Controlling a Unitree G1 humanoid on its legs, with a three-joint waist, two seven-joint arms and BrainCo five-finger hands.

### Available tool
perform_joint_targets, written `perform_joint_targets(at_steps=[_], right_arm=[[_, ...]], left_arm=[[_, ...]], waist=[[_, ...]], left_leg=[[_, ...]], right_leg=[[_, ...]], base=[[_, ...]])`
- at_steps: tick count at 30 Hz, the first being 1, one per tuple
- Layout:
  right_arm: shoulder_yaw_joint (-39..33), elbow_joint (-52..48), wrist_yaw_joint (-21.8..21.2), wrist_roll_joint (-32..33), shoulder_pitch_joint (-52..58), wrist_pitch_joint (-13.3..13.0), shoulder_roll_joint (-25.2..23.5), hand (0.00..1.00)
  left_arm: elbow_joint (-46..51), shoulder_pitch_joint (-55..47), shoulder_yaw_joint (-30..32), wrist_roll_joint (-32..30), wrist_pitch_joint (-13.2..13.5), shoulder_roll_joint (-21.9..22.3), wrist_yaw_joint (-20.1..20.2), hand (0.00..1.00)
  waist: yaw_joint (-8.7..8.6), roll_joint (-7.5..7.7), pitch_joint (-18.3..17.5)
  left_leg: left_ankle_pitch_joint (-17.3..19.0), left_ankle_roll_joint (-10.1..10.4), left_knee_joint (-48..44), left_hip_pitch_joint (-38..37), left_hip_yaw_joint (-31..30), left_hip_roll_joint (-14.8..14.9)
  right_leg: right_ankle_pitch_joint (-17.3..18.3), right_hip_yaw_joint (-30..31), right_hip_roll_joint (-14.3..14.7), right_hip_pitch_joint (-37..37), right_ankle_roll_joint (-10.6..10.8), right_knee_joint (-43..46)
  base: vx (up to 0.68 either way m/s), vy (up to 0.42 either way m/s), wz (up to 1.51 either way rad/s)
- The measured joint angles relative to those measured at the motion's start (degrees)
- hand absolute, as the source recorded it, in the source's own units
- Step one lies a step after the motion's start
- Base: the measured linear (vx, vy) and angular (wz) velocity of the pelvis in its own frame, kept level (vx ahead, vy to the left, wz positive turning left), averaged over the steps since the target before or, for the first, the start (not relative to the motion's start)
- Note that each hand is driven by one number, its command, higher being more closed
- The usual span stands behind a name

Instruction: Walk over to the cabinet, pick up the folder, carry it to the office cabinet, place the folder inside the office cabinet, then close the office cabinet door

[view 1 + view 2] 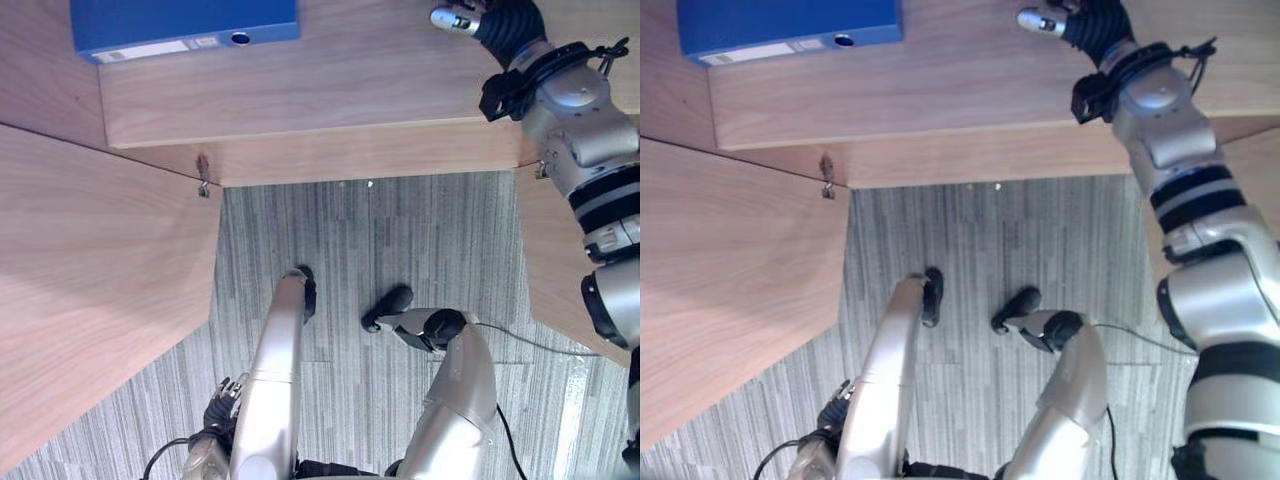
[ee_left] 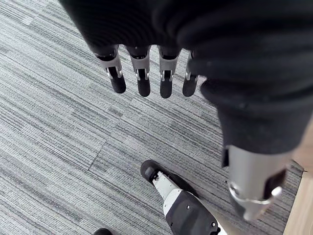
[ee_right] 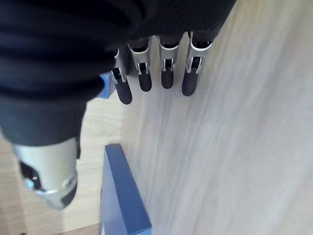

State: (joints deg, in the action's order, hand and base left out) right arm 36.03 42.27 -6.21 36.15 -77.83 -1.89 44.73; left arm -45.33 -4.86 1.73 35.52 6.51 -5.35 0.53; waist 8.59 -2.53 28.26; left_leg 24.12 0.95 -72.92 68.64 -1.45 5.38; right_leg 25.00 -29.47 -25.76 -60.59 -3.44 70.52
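Note:
A blue folder (image 1: 185, 25) lies flat on the wooden cabinet shelf (image 1: 350, 90) at the far left, its labelled spine facing me. My right hand (image 1: 468, 16) reaches over the same shelf far to the right of the folder, apart from it. In the right wrist view its fingers (image 3: 167, 73) are straight and open above the bare wood, with the folder's blue edge (image 3: 122, 196) off to the side. My left hand (image 1: 225, 398) hangs low by my side over the carpet, fingers (image 2: 143, 78) straight, holding nothing.
The cabinet's left door (image 1: 90, 290) stands swung open towards me, hinged at a metal fitting (image 1: 203, 182). Another open door (image 1: 560, 270) juts out on the right behind my right arm. Grey striped carpet (image 1: 350, 250) lies between the doors.

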Motion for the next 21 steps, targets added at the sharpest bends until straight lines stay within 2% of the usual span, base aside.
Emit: perform_joint_targets(at_steps=[5,7,9,11,14,21], right_arm=[[-0.73,-2.1,0.04,-10.97,4.83,-0.69,-4.61,0.0],[-0.63,-2.21,0.03,-15.19,6.98,-1.49,-6.98,0.0],[-0.27,-2.18,0.04,-17.32,8.08,-1.89,-8.99,0.0],[-0.03,-0.76,0.03,-19.53,9.57,-1.89,-10.98,0.0],[0.63,2.09,0.01,-20.82,10.33,-1.89,-13.21,0.0],[1.55,7.43,-0.03,-25.52,10.91,-1.89,-17.23,0.0]], left_arm=[[-0.24,0.01,-0.04,-0.66,0.25,-0.48,0.0,0.0],[-0.58,-0.01,0.02,-1.33,0.34,-0.81,0.0,0.0],[-1.2,-0.01,0.05,-1.35,0.47,-1.15,-0.03,0.0],[-1.72,-0.07,0.1,-1.7,0.61,-1.79,-0.03,0.0],[-2.45,-0.07,0.34,-1.79,0.79,-2.22,-0.04,0.0],[-3.32,-0.37,0.44,-1.77,0.84,-2.79,-0.07,0.0]], waist=[[-1.27,1.86,-0.14],[-1.6,2.59,-0.42],[-1.7,2.99,-0.61],[-1.7,4.24,-1.01],[-1.66,5.3,-1.61],[-1.49,6.02,-2.31]], left_leg=[[-1.15,0.06,4.66,-4.19,1.08,1.01],[-2.2,0.07,8.15,-6.83,1.73,1.31],[-3.12,0.15,10.97,-8.52,1.88,1.94],[-4.97,0.24,15.8,-11.53,2.52,2.01],[-6.7,0.21,20.69,-14.92,3.62,2.0],[-9.31,0.26,27.96,-20.21,4.94,1.86]], right_leg=[[-2.15,-0.2,2.04,3.31,0.58,-5.28],[-3.86,-0.57,3.3,5.57,-0.1,-9.22],[-5.55,-1.5,4.73,7.54,-0.22,-12.94],[-7.68,-2.13,6.09,10.19,-0.43,-17.98],[-9.95,-2.25,7.41,12.8,-0.24,-23.03],[-13.44,-2.59,9.46,17.37,0.11,-30.96]], base=[[0.01,0.075,-0.15],[0.02,0.063,-0.1],[0.03,0.052,-0.15],[0.01,0.022,-0.04],[0.02,0.041,-0.07],[0.02,0.065,-0.04]])
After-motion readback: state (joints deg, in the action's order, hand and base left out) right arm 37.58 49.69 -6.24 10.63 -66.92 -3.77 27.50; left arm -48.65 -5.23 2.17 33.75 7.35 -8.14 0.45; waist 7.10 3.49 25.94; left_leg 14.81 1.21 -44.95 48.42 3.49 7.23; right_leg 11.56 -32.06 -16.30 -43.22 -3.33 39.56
